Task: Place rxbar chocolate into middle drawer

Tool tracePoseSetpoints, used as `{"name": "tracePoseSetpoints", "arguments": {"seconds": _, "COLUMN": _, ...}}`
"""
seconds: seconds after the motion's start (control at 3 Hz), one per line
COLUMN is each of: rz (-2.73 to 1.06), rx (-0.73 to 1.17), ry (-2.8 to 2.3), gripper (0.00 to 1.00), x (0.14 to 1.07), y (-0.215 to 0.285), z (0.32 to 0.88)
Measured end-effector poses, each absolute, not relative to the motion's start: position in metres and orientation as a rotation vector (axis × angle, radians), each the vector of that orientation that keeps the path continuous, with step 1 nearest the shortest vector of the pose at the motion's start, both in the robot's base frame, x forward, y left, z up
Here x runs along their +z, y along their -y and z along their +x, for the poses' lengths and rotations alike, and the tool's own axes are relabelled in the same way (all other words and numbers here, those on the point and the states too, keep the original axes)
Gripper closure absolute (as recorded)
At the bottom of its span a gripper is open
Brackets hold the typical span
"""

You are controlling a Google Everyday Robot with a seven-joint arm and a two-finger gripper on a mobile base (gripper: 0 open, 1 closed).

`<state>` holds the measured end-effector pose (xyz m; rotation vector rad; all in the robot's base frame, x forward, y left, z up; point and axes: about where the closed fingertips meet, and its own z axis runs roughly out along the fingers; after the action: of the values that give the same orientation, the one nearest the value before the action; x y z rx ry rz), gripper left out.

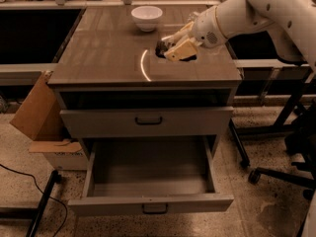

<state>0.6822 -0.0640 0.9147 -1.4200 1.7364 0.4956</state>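
My gripper is over the right part of the cabinet top, a little above it, at the end of the white arm. It is shut on the rxbar chocolate, a small dark bar that shows at the fingertips and is partly hidden by the tan fingers. The middle drawer is the lower grey drawer. It is pulled out wide open below and in front of the gripper, and its inside looks bare. Its dark handle faces me.
A white bowl stands at the back of the cabinet top. The upper drawer front is shut. A cardboard box leans at the cabinet's left. A chair base with wheels stands on the floor at right.
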Motion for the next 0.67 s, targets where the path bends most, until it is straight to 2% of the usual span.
{"name": "tracePoseSetpoints", "arguments": {"seconds": 0.33, "rz": -1.44, "rx": 0.52, "ry": -1.74, "gripper": 1.0, "x": 0.91, "y": 0.062, "z": 0.682}}
{"name": "tracePoseSetpoints", "arguments": {"seconds": 0.67, "rz": -1.432, "rx": 0.54, "ry": -1.722, "gripper": 1.0, "x": 0.921, "y": 0.067, "z": 0.657}}
